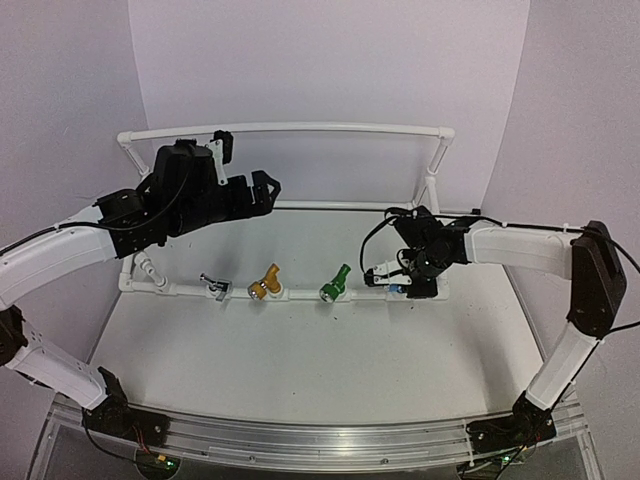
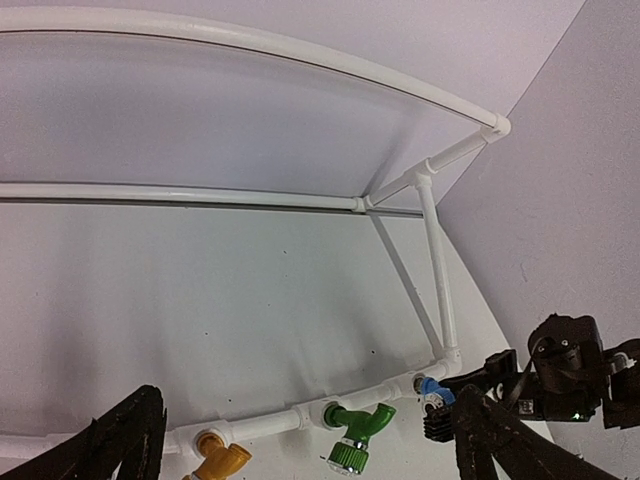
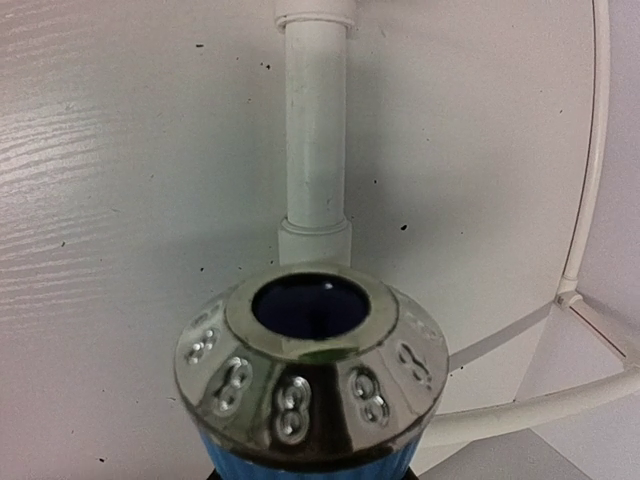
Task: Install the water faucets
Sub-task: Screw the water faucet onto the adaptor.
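Observation:
Three faucets stand in the front pipe point(image 1: 300, 295) of the white frame: silver point(image 1: 214, 286), yellow point(image 1: 266, 285) and green point(image 1: 335, 283). The blue faucet point(image 1: 397, 291) sits at the rightmost socket, and my right gripper point(image 1: 388, 277) is shut on it. In the right wrist view its shiny round nozzle point(image 3: 310, 370) fills the lower middle, pointing at the camera, with a white pipe point(image 3: 315, 130) behind. My left gripper point(image 1: 268, 188) hangs open and empty high over the frame's left half. Its view looks down on the green faucet point(image 2: 360, 432), the yellow faucet point(image 2: 220, 462) and the blue faucet point(image 2: 437, 392).
The white PVC frame has a raised back rail point(image 1: 290, 129) and a right upright point(image 1: 432, 175). The right arm's black wrist point(image 2: 565, 380) sits near the frame's front right corner. The left arm's forearm point(image 1: 60, 255) crosses above the frame's left end.

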Robot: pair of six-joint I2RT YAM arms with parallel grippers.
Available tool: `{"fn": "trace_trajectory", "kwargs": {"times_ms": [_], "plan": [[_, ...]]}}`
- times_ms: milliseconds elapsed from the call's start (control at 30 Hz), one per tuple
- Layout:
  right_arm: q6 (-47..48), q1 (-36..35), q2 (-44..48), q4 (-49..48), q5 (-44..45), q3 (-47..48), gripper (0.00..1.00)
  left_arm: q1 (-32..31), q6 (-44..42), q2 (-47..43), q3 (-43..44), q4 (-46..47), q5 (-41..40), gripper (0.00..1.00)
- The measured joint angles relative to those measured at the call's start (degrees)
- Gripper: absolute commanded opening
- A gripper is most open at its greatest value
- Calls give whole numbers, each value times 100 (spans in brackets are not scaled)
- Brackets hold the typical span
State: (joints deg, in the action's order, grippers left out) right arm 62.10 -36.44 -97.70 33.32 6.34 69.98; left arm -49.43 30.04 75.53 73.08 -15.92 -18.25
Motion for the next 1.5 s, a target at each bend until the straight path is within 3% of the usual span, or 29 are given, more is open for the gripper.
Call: {"fn": "trace_trajectory", "kwargs": {"times_ms": [233,467,733,967,1233,1500], "plan": [[724,-86,183,-348,244,-364,0,0,2,0,0,4,-1,100],[-537,-95,-369,252,73,466,0,0,0,-2,0,73,-3,100],[-1279,-60,-98,-17,12,64,0,0,13,-71,-135,174,-6,100],[-1115,137,497,-405,8,-689,0,0,28,-145,-166,170,-39,99],[-610,101,442,-341,35,-591,0,0,26,-162,-166,203,-45,99],[109,-212,253,-257,607,-437,0,0,27,-162,-166,201,-45,99]]}}
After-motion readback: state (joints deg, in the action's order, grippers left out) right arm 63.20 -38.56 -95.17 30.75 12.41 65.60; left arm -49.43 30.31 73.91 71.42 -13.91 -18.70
